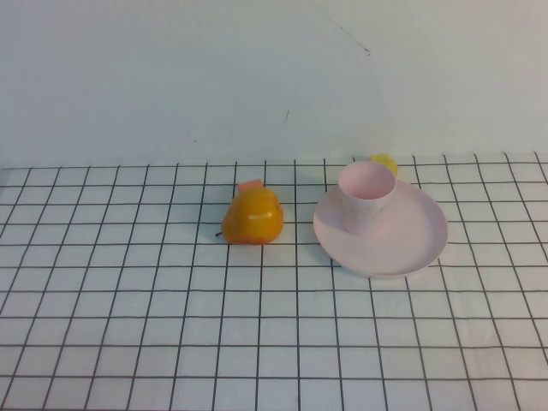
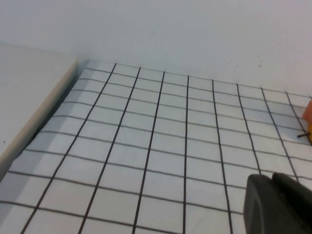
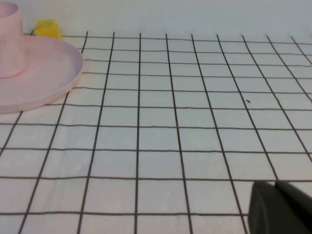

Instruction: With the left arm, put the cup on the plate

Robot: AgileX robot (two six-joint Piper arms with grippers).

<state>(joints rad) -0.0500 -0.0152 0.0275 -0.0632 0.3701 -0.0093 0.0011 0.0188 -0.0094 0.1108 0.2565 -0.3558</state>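
Observation:
The pale pink cup (image 1: 366, 197) stands upright on the round pink plate (image 1: 411, 244) at the right of the gridded table. Both also show in the right wrist view, cup (image 3: 9, 41) and plate (image 3: 44, 73). Neither arm shows in the high view. My left gripper (image 2: 273, 176) is shut and empty over bare cloth far from the plate. My right gripper (image 3: 276, 184) is shut and empty, off to the side of the plate.
An orange pear-shaped fruit (image 1: 253, 216) with a pink piece behind it lies left of the plate; its edge shows in the left wrist view (image 2: 308, 114). A small yellow object (image 1: 384, 163) sits behind the cup. A white wall runs along the back.

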